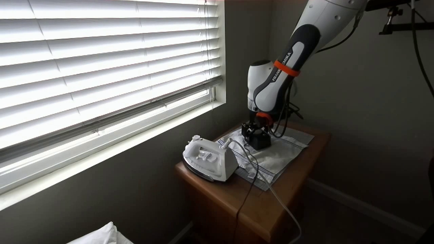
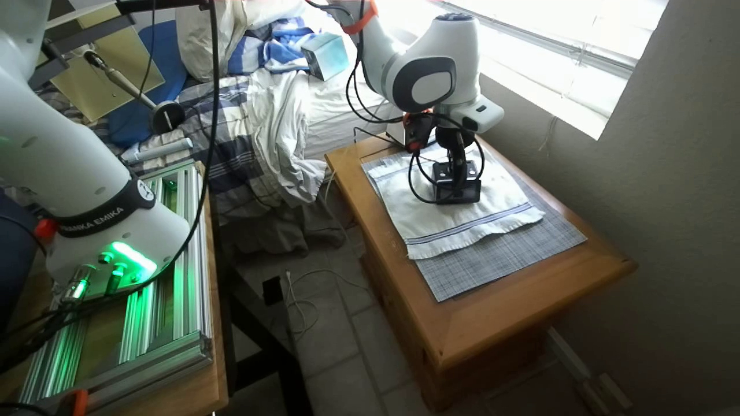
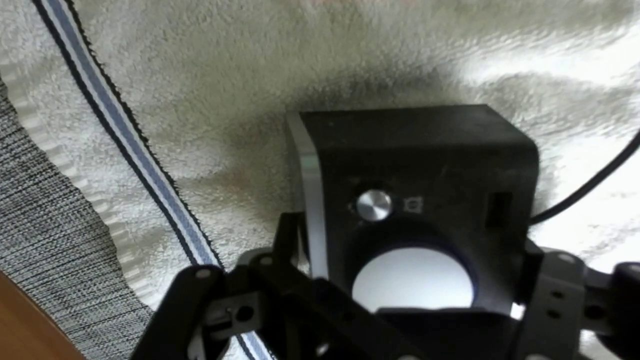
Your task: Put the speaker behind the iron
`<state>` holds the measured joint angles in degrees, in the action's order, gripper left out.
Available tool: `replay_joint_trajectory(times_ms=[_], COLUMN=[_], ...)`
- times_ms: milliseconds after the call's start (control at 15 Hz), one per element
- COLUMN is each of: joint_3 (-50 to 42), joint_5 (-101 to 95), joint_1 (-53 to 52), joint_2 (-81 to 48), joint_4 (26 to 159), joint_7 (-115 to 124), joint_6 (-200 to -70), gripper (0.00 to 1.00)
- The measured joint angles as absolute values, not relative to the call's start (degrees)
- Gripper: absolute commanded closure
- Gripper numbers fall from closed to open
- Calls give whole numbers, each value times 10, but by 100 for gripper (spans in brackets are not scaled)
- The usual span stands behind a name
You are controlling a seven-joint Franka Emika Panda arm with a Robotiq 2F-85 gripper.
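The speaker is a small black box with a silver knob and a pale round cone. It shows in both exterior views (image 1: 259,141) (image 2: 458,194) on the white towel, and large in the wrist view (image 3: 425,192), its cone side facing the gripper. My gripper (image 3: 412,255) points down over it, open, a finger to each side; it also shows in an exterior view (image 2: 455,159). The speaker rests on the towel. The white iron (image 1: 208,158) stands at the table's corner, beside the towel. In an exterior view it is mostly hidden behind the arm.
The white towel (image 2: 404,214) with blue stripes lies on a grey placemat (image 2: 491,266) on the wooden table (image 2: 520,318). The iron's pale cord (image 1: 278,196) and a dark cord (image 1: 249,193) run over the table's edge. A wall and windowsill (image 1: 162,128) flank the table.
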<state>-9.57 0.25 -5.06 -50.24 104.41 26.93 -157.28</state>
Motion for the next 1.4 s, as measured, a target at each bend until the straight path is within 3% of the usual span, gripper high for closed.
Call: replay_joint_trajectory(times_ms=[1400], joint_3=[-128], joint_5=[2], joint_1=[-98], joint_2=[-450], joint_4=[1096], joint_7=[271], joint_6=[-1571], gripper=[38])
